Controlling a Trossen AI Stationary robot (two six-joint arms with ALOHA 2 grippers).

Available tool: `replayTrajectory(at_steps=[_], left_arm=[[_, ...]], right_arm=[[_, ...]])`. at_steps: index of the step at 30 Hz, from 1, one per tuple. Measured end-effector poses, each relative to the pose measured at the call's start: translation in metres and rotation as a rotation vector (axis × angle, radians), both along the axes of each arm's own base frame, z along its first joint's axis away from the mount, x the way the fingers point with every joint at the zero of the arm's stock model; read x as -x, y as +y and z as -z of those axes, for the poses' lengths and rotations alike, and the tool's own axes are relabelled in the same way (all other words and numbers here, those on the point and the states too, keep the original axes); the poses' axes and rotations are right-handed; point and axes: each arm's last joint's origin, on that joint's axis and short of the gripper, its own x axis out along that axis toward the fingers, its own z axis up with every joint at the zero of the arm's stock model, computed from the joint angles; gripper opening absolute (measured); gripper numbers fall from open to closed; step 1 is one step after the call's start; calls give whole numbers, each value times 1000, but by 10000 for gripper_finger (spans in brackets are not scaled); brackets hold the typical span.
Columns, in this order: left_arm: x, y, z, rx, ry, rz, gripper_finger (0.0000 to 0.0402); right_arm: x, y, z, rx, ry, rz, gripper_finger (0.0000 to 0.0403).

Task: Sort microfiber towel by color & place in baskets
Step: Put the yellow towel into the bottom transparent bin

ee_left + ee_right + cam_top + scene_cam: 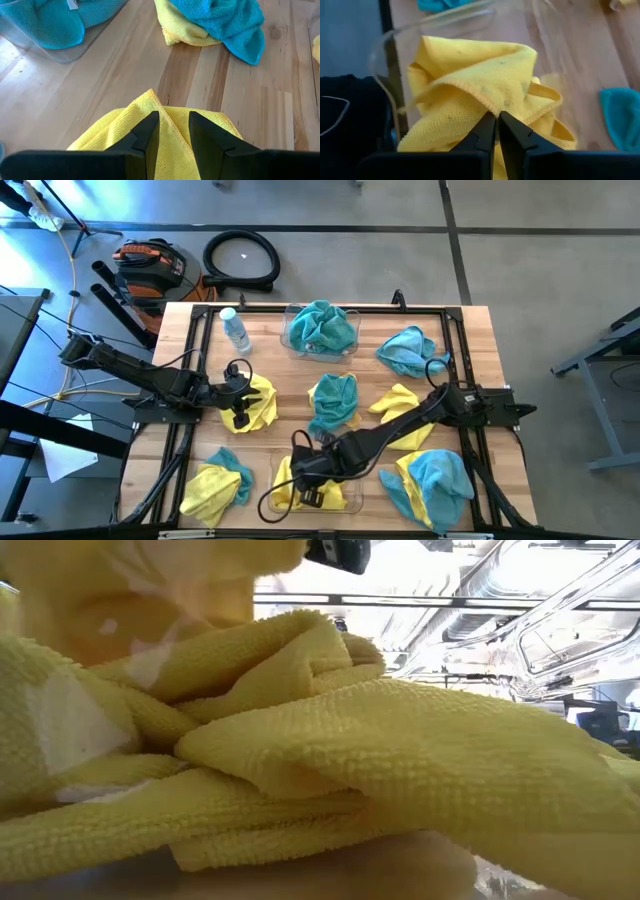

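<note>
The far clear basket [292,345] holds teal towels [322,328]. The near clear basket [358,498] holds yellow towels [285,480], which fill the low view [380,750]. My left gripper [243,402] [172,117] is above a yellow towel [260,405] lying left of the table's middle, part open. My right gripper [303,480] [496,116] reaches into the near basket, shut on a yellow towel [470,85] there. More teal and yellow towels lie loose on the table. My left gripper has a raised fold [172,135] of the yellow towel below its two fingers, coming slanting from above and from the table's left. The towel spreads out below the fingers, and its far corner [152,95] lies on the wood. My right gripper pinches a hemmed fold [492,107] of the yellow towel, slanting down from the table's right. The towel sits crumpled inside the near basket, on the towels under it.
Loose towels: a teal one in the middle [333,398], a yellow one right of it [400,402], a teal one far right [410,350], mixed heaps near right [430,485] and near left [218,480]. A water bottle [235,330] stands far left.
</note>
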Motion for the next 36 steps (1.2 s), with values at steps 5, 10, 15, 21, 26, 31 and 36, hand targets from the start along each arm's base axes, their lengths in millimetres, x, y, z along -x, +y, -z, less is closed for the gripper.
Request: replayTrajectory(at_steps=[5, 10, 15, 21, 26, 31, 36], left_arm=[[0, 0, 0, 1, -1, -1, 92], [0, 0, 0, 7, -4, -6, 92], [0, -1, 0, 36, 3, 11, 92], [0, -1, 1, 45, 6, 20, 92], [0, -1, 1, 45, 6, 20, 92], [0, -1, 1, 49, 4, 15, 92], [0, -1, 1, 49, 6, 15, 92]], right_arm=[[-13, 0, 19, -12, -3, -28, 17], [-30, -8, 50, -108, 53, -79, 17], [-37, -18, 66, -169, 112, -112, 17], [-41, -23, 65, -178, 95, -120, 19], [-41, -24, 66, -131, 78, -121, 64], [-39, -28, 65, -147, 121, -64, 125], [-31, -38, 42, -126, 117, 15, 148]])
